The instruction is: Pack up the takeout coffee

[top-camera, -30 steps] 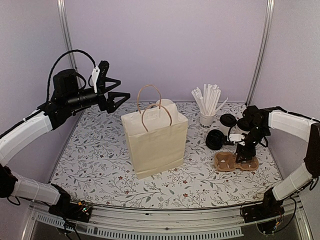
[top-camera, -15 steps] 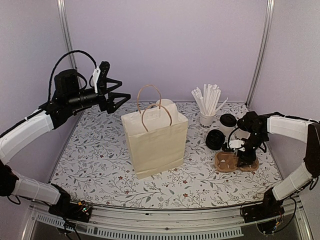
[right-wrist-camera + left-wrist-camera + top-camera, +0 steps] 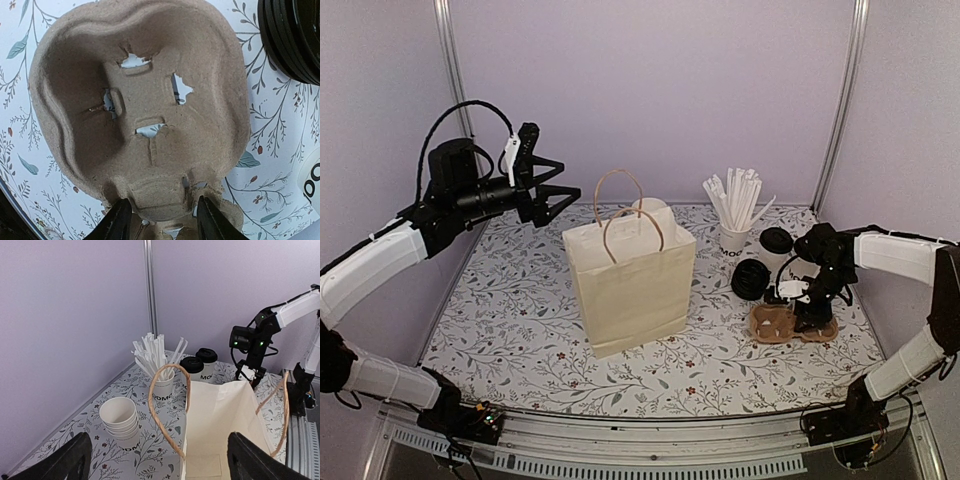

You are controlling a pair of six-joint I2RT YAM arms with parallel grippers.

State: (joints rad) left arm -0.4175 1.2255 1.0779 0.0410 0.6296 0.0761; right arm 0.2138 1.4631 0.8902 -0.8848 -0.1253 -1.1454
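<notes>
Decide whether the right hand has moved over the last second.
Yes. The right hand has come down a little, closer to the brown pulp cup carrier, which lies where it was.

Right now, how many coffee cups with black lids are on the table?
2: the nearer lidded cup beside the straw cup, the farther lidded cup just past it. The paper bag may hide more.
</notes>
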